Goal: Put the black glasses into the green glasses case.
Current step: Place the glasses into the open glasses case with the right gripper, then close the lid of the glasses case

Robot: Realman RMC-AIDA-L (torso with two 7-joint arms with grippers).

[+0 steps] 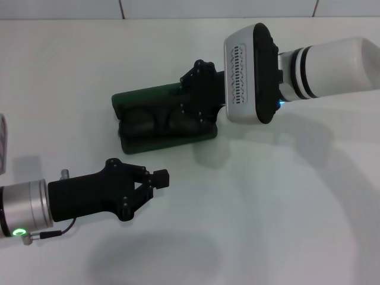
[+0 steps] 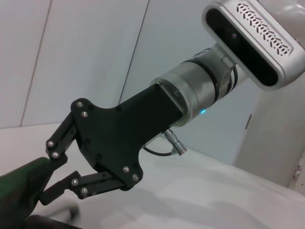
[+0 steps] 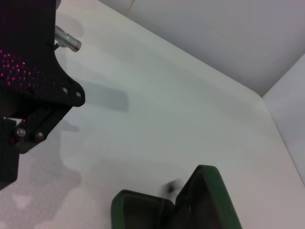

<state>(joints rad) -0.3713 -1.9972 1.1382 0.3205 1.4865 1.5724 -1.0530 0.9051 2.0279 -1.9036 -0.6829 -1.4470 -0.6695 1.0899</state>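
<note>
The green glasses case (image 1: 133, 98) lies open in the middle of the white table, lid raised at the back. Two roundish dark shapes in its lining look like the black glasses (image 1: 141, 120); the thin frame is hard to make out. My right gripper (image 1: 199, 98) is low over the case's right end. In the left wrist view the right gripper (image 2: 46, 177) has its fingers nearly shut, with the green lid (image 2: 21, 183) pinched between them. My left gripper (image 1: 160, 178) is nearly shut on a small black thing, a short way in front of the case. The case also shows in the right wrist view (image 3: 209, 200).
The pale edge of some object (image 1: 2, 142) shows at the far left of the table. A wall runs along the table's back edge (image 1: 178, 18). White tabletop (image 1: 285, 208) stretches to the right and front of the case.
</note>
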